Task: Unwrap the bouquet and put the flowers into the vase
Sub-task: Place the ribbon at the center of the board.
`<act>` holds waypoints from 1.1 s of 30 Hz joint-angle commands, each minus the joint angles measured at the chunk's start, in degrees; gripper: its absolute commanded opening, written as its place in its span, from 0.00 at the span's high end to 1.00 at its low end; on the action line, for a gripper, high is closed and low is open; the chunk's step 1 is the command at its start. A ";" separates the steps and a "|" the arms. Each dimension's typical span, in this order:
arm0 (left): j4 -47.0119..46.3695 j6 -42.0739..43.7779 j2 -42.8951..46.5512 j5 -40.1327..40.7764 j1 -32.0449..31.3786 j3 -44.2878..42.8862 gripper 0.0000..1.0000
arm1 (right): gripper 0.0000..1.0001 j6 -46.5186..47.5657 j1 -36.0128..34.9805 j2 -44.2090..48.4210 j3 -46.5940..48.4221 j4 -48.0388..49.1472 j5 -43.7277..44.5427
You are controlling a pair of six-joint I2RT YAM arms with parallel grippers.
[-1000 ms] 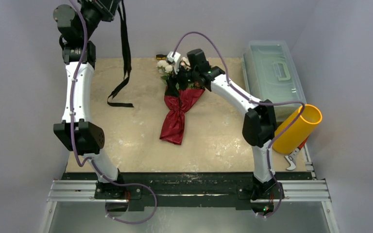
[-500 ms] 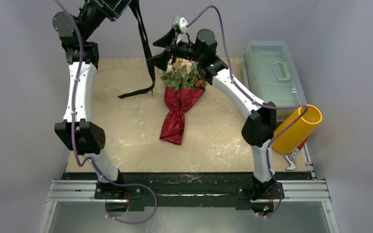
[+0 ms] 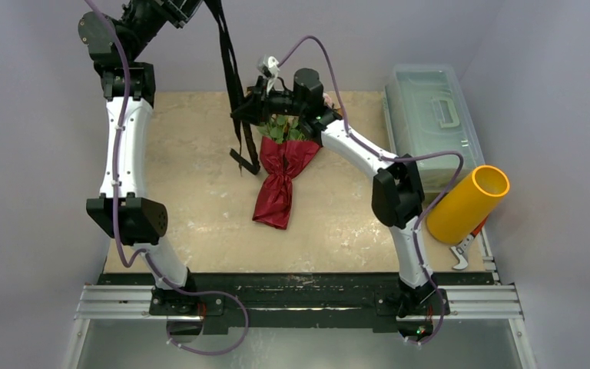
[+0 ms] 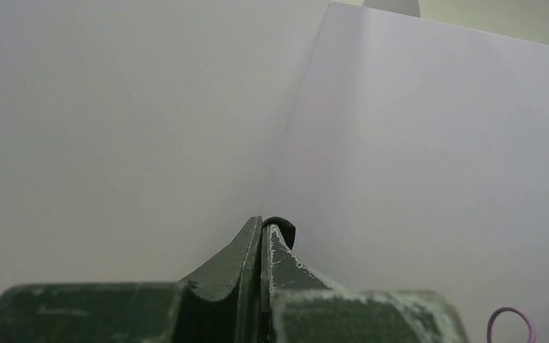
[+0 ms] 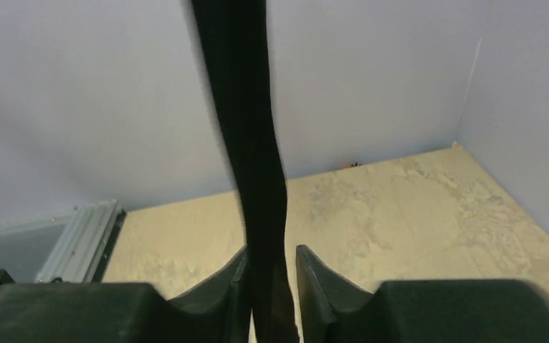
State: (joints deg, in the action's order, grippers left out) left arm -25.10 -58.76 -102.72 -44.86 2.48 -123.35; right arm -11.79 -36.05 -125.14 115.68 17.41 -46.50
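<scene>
Overhead view of a beige tabletop (image 3: pixel 192 215) with a bouquet (image 3: pixel 278 181) lying flat near its middle: crinkled maroon paper tapering toward the near edge, green leaves and flowers (image 3: pixel 283 127) at the far end, mostly hidden under the right arm. Directly above the bouquet's flower end, the right gripper (image 5: pixel 271 251), fingers (image 5: pixel 313 270) partly spread around a black ribbon (image 3: pixel 229 77), with a sliver of gap on one side. High up and left of the bouquet, the left gripper (image 4: pixel 263 227), fingers pressed together and pinching the ribbon's upper end, the free end dangling just left of the bouquet. Well to the right of the bouquet, a yellow-orange vase (image 3: pixel 465 206) standing upright, round mouth facing up. Farther back on that same side of the bouquet, a clear plastic box (image 3: pixel 429 115) with a handle.
</scene>
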 commanded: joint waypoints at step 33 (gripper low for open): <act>22.60 25.83 0.19 3.48 -0.63 21.83 0.00 | 1.00 11.14 17.78 31.61 6.01 -36.62 15.98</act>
State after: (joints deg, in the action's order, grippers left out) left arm -2.63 -36.58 -102.85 -40.60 2.07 -102.39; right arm -8.97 -19.11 -101.32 126.87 -7.42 -34.83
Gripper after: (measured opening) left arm 0.990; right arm 0.005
